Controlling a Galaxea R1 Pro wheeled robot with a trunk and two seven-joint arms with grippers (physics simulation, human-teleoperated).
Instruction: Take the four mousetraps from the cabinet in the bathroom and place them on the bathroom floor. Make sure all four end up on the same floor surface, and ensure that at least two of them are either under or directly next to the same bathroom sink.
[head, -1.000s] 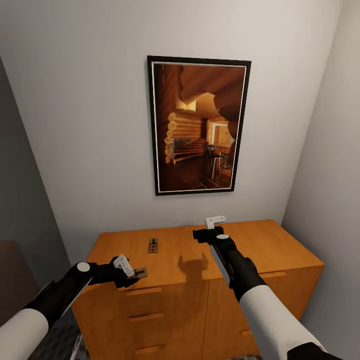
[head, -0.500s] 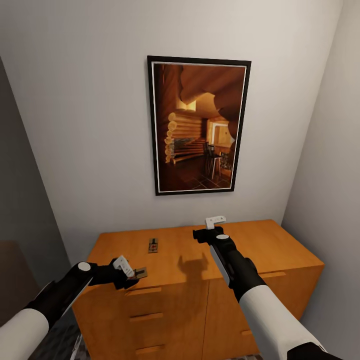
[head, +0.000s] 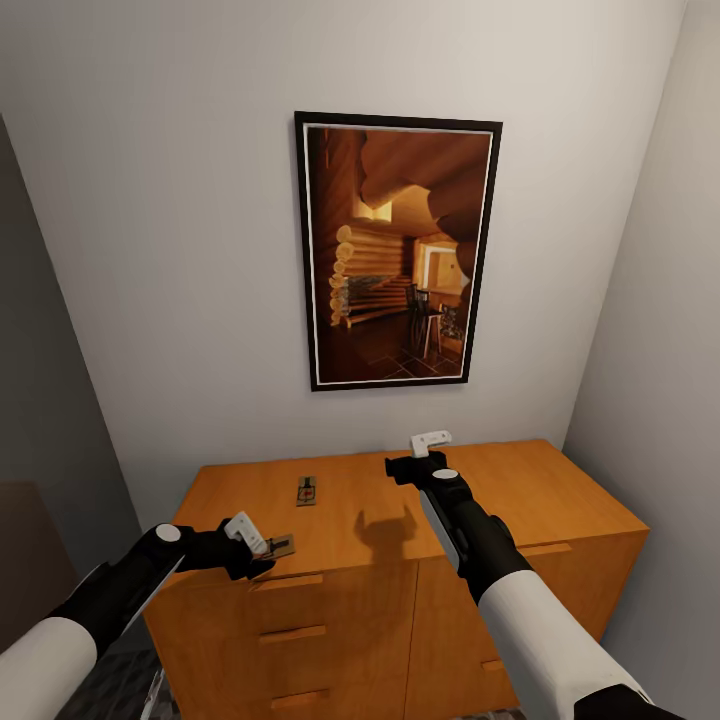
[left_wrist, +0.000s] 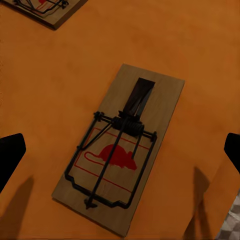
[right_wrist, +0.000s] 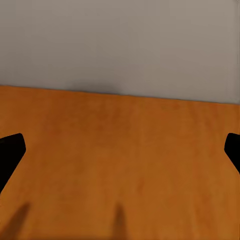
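Left gripper (head: 262, 543) hangs fingers spread over the near mousetrap (left_wrist: 119, 147) at the cabinet (head: 520, 490) top's front edge, lined up to pinch; right gripper (head: 425, 452) spread, idle near wall

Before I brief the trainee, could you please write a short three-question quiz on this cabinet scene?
1. True or false: the left gripper has closed on the near mousetrap.
2. How many mousetraps show on the cabinet top in the head view?
3. What lies below the right gripper's fingers? A) bare cabinet top B) a mousetrap

Key: 1 false, its fingers stand wide apart on either side of the trap; 2 two; 3 A.
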